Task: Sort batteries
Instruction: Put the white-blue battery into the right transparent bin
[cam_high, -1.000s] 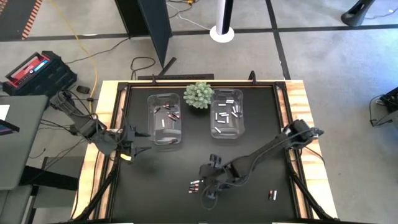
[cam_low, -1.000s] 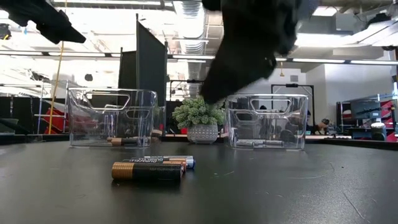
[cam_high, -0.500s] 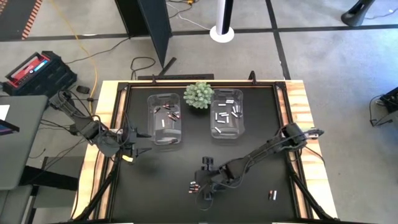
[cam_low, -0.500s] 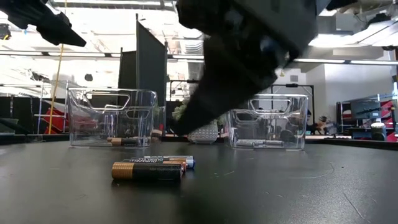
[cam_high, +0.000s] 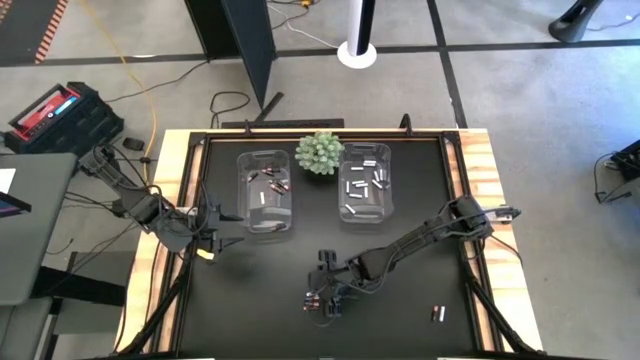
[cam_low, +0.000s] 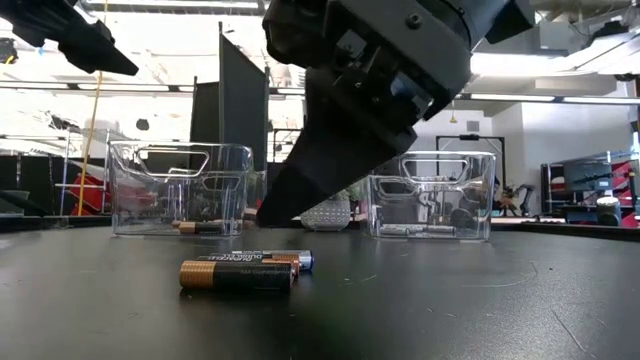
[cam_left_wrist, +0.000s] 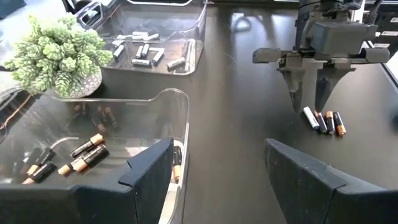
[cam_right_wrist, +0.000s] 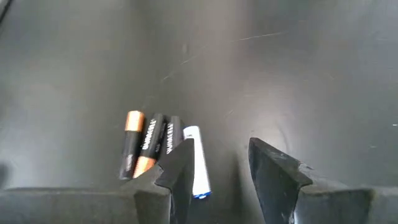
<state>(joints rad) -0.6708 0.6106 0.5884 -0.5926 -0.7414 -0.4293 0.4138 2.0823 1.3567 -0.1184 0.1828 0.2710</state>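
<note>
Currently the right claw (cam_high: 322, 300) hung half open and empty just above a row of loose batteries (cam_left_wrist: 323, 121) on the tabletop (cam_high: 260, 280), its fingers pointing down over the white cell (cam_right_wrist: 196, 160). Best to straddle that cell alone, since the dark ones (cam_right_wrist: 144, 145) touched it on one side. Left claw (cam_high: 222, 238) waited wide open, empty, by the left bin (cam_high: 266, 222); two more cells (cam_high: 438, 314) lay side by side near the right edge.
</note>
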